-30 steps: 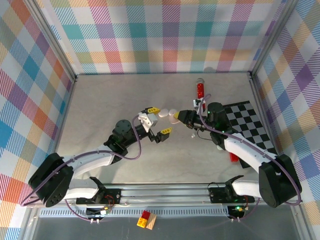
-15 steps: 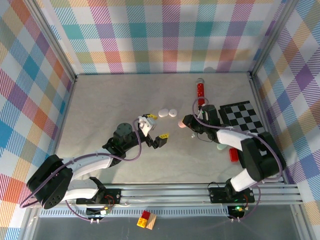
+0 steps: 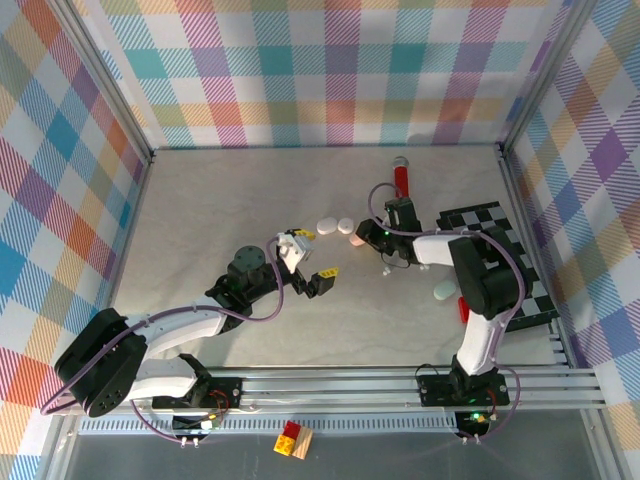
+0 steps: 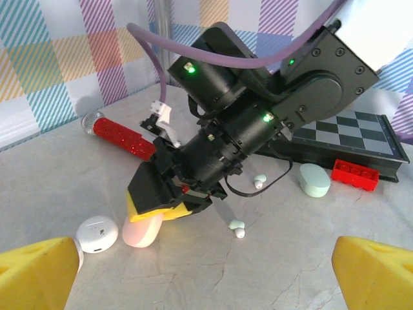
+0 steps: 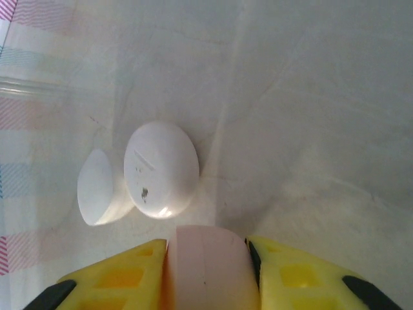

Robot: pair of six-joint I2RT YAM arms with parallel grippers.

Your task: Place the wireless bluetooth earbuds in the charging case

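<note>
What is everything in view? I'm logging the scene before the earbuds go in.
white cases: two, white, side by side
pink case: one, pale pink, gripped
checkerboard: one, black-white, right side
mint case: one, pale green, beside checkerboard
earbuds: two, white, loose, left of mint case
red brick: one, red, beside checkerboard
red cylinder: one, glittery red, silver cap, near back
toy blocks: one stack, red-yellow, front of rail
right gripper: one, yellow tips, shut on pink case
left gripper: one, yellow tips, open, facing right gripper
</note>
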